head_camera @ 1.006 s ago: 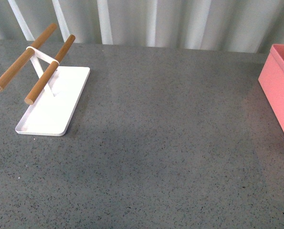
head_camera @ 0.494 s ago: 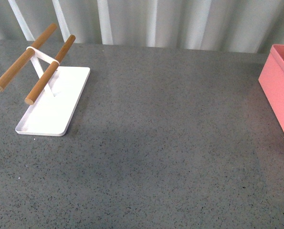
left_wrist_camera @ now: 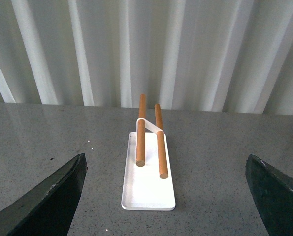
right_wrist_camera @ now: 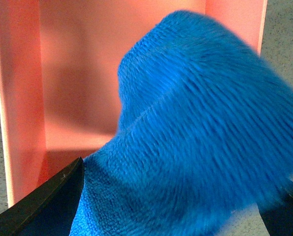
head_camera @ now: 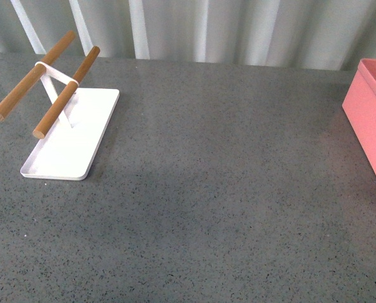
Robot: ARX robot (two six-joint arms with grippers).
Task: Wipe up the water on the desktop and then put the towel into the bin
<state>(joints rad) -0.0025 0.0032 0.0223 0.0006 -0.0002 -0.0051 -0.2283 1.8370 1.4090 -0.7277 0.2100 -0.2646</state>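
Blue microfibre fills most of my right wrist view: the towel [right_wrist_camera: 195, 132] hangs bunched and partly motion-blurred directly over the open bin [right_wrist_camera: 23, 98], whose salmon-pink walls and floor show behind it. My right fingers [right_wrist_camera: 43, 206] appear only as dark tips at the frame's corners, spread wide to either side of the cloth; the contact itself is hidden under the pile, so I cannot tell whether they clamp the towel or have let it go. Stitched edges are not resolvable.

Left wrist view: my left fingers [left_wrist_camera: 43, 196] spread wide apart, nothing between them, above the speckled grey desk [left_wrist_camera: 225, 162]. Ahead sits the white tray [left_wrist_camera: 147, 194] with its two wooden rods [left_wrist_camera: 141, 135] on a white bracket, a pale ribbed wall behind.

Front view: neither arm visible. Desk [head_camera: 225, 189] bare across the middle; tray [head_camera: 74, 142] at left; bin [head_camera: 371, 120] cut off by the right edge, only one wall and part of the rim seen. Towel not visible here. No water discernible on the speckled surface.
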